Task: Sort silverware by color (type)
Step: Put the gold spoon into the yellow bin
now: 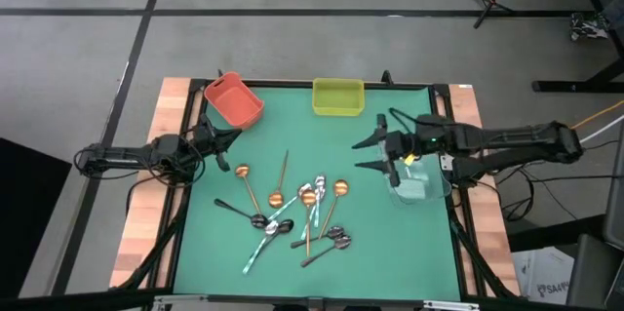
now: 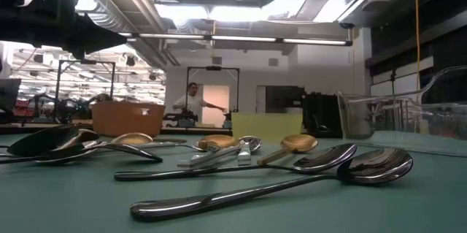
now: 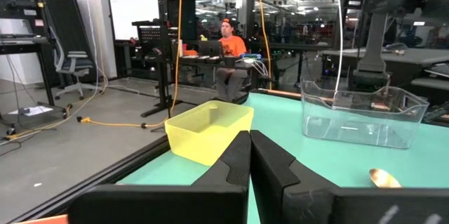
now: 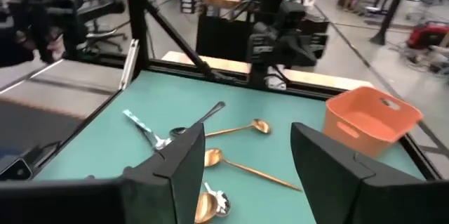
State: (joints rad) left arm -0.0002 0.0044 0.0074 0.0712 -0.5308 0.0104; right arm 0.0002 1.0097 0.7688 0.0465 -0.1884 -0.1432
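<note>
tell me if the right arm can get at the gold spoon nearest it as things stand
Probably yes. The right gripper hangs open above the mat beside the clear bin, and the gold spoon lies at the pile's near edge with nothing over its bowl and bare mat between.

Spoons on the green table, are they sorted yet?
Not yet. The spoons all lie mixed on the mat; the orange bin and yellow bin look empty. The left gripper is shut, the right gripper open, both holding nothing. All sorting remains.

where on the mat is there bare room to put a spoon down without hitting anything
Bare mat lies between the orange bin, the yellow bin and the spoon pile. The pile itself is crowded, beside the clear bin.
</note>
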